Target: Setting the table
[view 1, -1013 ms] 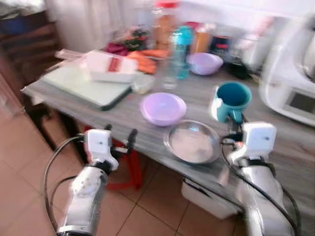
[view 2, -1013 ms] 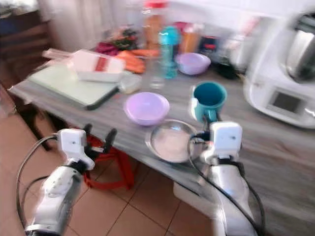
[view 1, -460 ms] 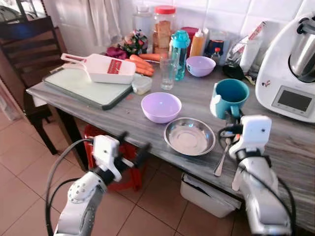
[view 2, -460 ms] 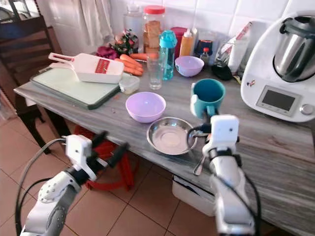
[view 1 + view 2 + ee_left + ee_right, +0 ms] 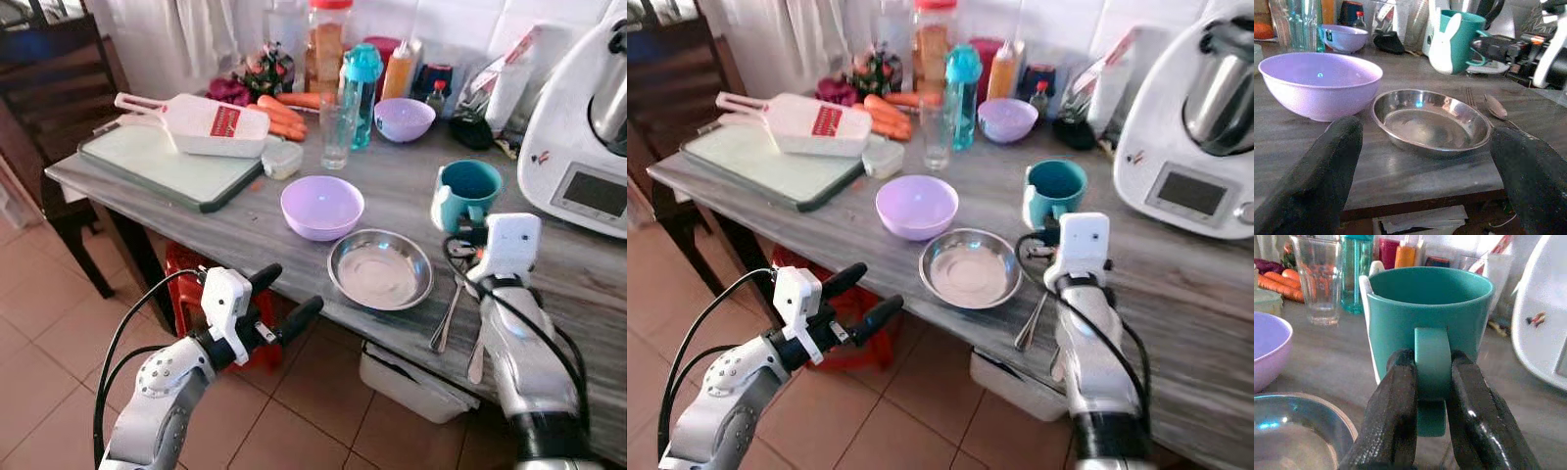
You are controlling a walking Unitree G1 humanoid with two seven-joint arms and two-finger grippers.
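Gripping teal mug (image 5: 1430, 328) handle, right tool (image 5: 1432, 396), steel plate (image 5: 380, 269) beside

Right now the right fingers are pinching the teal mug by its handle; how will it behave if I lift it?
The teal mug looks rigid, probably ceramic, so fairly heavy. Held only at its handle by the right gripper, it may swing or tilt. It looks empty, so spilling seems unlikely.

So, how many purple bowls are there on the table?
2. One purple bowl stands near the table's front, touching or almost touching the steel dish. The other purple bowl stands at the back, beside the blue bottle. The clutter there could hide more.
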